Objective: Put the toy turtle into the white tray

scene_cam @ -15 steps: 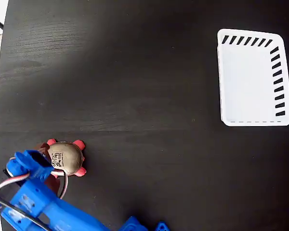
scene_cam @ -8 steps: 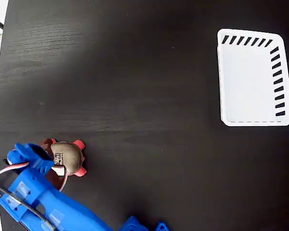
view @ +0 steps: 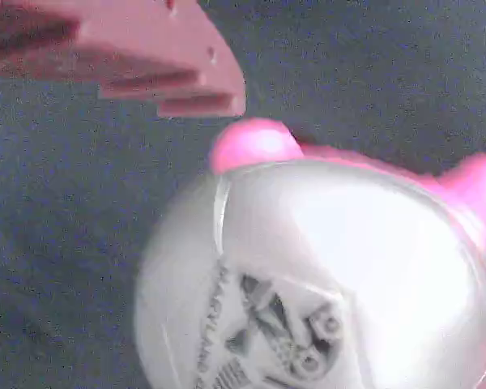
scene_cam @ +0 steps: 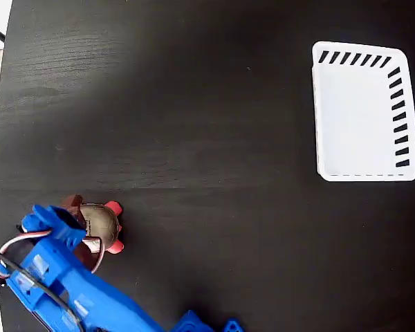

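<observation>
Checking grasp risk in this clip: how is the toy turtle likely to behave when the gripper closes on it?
The toy turtle has a smooth, glossy domed shell, so a finger may slide off. It probably weighs little for its size. Its flat underside and spread feet suggest it will scoot on the table, not roll.

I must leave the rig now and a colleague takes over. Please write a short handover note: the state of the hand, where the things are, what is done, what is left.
Hand: low over the toy turtle at the lower left of the fixed view. The wrist view shows one finger beside the shell; whether it is open or shut cannot be told.
Toy turtle: on the black table, not lifted as far as can be seen.
White tray: upper right of the fixed view, nothing in it.
Done: approach to the turtle.
Left: confirm the grasp, lift, carry across to the tray, release.
</observation>
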`<action>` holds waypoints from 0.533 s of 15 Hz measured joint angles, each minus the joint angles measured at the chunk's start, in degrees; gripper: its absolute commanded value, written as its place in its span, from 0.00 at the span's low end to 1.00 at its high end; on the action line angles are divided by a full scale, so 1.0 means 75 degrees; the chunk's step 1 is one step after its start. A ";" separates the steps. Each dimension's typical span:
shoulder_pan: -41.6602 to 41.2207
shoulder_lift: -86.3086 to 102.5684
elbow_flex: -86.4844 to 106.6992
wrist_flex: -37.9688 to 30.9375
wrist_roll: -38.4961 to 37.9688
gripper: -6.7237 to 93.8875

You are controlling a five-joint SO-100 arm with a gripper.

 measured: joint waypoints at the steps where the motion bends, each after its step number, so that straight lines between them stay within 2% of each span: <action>1: 0.0000 0.0000 0.0129 0.0000 0.0047 0.66; 8: -0.0234 0.0000 0.0937 -0.0949 0.0516 0.66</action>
